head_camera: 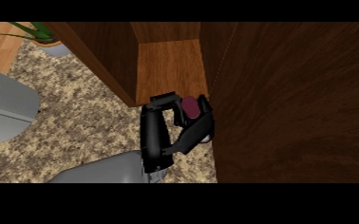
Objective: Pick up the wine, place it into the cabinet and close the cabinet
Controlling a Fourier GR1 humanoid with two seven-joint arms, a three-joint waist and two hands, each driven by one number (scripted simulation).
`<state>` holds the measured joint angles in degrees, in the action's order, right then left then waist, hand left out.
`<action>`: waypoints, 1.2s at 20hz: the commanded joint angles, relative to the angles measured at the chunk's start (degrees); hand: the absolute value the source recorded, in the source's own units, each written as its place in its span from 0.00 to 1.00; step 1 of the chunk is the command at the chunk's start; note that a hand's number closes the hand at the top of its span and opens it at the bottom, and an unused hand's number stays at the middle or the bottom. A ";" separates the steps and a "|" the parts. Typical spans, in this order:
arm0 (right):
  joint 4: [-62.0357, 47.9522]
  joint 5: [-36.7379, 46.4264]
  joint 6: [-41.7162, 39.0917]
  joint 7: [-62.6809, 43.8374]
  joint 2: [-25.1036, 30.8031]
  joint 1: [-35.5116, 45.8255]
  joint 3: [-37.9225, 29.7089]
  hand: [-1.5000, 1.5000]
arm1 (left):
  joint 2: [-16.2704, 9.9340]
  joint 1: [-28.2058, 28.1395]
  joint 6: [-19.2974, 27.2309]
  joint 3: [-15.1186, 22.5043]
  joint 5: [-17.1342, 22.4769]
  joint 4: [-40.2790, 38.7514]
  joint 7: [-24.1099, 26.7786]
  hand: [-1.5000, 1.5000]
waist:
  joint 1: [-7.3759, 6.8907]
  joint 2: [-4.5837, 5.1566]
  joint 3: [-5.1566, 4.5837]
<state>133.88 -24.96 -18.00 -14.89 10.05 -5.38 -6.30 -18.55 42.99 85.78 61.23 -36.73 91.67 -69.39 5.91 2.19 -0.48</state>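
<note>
The wine [190, 107] shows as a dark red bottle seen from above, at the front edge of the open cabinet's wooden floor [172, 64]. My left hand [155, 133] is shut on it, with fingers curled round both sides, and hides most of the bottle. The bottle sits close against the dark brown cabinet door [288, 104], which stands open on the right. The right hand shows nowhere.
The cabinet's dark left wall [105, 57] runs from the top down to the counter. A potted plant [49, 42] stands at the far left on the speckled counter [77, 114]. A grey rounded shape [14, 107] sits at the left edge.
</note>
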 commanded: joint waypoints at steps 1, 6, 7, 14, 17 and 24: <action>-0.66 -1.13 -0.27 0.71 0.02 0.45 -1.04 0.00 | -0.96 0.48 0.16 -0.67 2.33 0.63 0.69 1.00 | -0.05 0.35 -0.03; -0.42 -2.09 -0.64 0.21 0.29 0.63 -0.81 0.00 | 1.07 3.33 0.15 -2.05 5.33 -2.79 0.90 1.00 | 0.95 0.59 0.00; 0.29 -2.69 -0.27 -0.39 -0.08 0.76 -0.01 0.00 | 1.23 4.81 0.15 -3.27 5.90 -4.64 0.66 1.00 | 1.73 0.84 -0.03; -0.64 -4.12 -0.57 -1.56 2.41 3.28 -2.31 0.00 | -0.69 5.77 0.15 -0.58 9.41 -8.21 1.91 1.00 | 1.30 0.80 0.04; -0.33 -3.26 -0.52 -1.53 1.14 2.76 -0.05 0.00 | -1.55 6.19 0.14 1.36 11.31 -10.47 1.93 1.00 | 1.63 1.03 0.02; -1.83 -2.90 -1.30 0.18 1.32 3.21 -1.47 0.00 | 0.35 6.88 0.15 1.23 14.14 -14.53 3.33 1.00 | 1.94 1.20 0.06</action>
<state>132.90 -27.74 -18.90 -15.39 11.38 -2.07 -7.12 -18.24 49.50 85.54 62.15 -24.14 78.76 -66.68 7.85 3.31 -0.47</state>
